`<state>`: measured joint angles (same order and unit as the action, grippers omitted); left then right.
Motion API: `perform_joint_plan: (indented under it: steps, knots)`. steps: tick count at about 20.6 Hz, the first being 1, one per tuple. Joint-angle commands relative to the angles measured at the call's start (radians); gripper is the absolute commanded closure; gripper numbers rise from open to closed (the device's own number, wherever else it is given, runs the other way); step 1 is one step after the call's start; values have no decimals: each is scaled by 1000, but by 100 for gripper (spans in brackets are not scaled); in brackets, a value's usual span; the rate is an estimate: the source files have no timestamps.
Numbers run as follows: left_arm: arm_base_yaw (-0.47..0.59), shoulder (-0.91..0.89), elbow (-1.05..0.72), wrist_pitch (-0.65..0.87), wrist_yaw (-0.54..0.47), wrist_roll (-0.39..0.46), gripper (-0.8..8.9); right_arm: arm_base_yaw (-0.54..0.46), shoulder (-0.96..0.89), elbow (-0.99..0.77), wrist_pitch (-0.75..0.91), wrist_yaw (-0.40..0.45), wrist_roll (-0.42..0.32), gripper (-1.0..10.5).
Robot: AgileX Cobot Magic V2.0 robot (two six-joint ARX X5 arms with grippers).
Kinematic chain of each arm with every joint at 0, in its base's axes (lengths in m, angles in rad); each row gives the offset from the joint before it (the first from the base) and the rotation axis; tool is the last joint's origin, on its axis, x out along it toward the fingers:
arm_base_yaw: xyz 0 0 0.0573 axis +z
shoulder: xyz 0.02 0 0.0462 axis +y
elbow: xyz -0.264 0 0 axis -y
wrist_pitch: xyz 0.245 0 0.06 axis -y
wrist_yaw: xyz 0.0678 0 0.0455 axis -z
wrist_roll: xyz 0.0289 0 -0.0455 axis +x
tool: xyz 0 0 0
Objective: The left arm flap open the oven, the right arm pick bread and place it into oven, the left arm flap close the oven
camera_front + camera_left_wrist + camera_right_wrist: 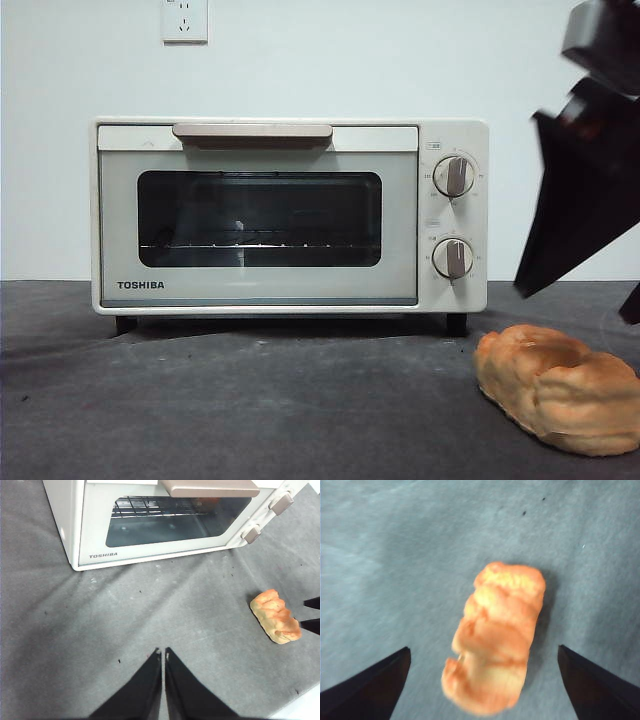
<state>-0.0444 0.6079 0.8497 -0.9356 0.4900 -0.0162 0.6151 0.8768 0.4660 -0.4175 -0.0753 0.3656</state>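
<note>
Two hands on my screens. My right hand (482, 680) hangs over the bread (495, 637), jaws spread wide, one on each side of the loaf and neither touching it. That bread (557, 387) lies on the grey surface (250, 410), at about five o'clock from the TOSHIBA toaster oven (290, 215) in the front view, just off its right foot. Oven door is shut, beige handle (252, 132) along its top edge. My left hand (163, 654) sits above bare cloth in front of the oven, jaws pressed together, holding nothing, well apart from the loaf.
</note>
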Motion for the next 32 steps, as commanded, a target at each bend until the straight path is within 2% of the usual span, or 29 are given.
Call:
perform_joint_plan:
  steps: [1, 5, 8, 10, 14, 17, 21, 28, 32]
  knots:
    - [-2, 5, 19, 8, 4, 12, 798, 34, 72, -2, 53, 37, 21, 476]
    - [-2, 5, 19, 8, 4, 12, 798, 57, 208, -2, 152, 109, 24, 476]
    - [-2, 5, 19, 8, 4, 12, 798, 59, 282, -2, 200, 110, 23, 480]
    - [-2, 5, 19, 8, 4, 12, 798, 60, 314, -2, 211, 111, 23, 557]
    - [-2, 5, 19, 9, 4, 12, 798, 60, 330, -2, 210, 109, 23, 787]
    - [-3, 5, 19, 17, 4, 4, 798, 60, 329, -1, 211, 100, 24, 821]
    - [-27, 6, 19, 61, 5, -27, 798, 60, 275, 2, 208, 91, 23, 820]
    - [-138, 85, 23, 305, 4, -164, 797, 60, 60, 97, 55, 92, 14, 820]
    - [-216, 184, 33, 435, -19, -189, 797, 60, -18, 167, -11, 92, 11, 820]
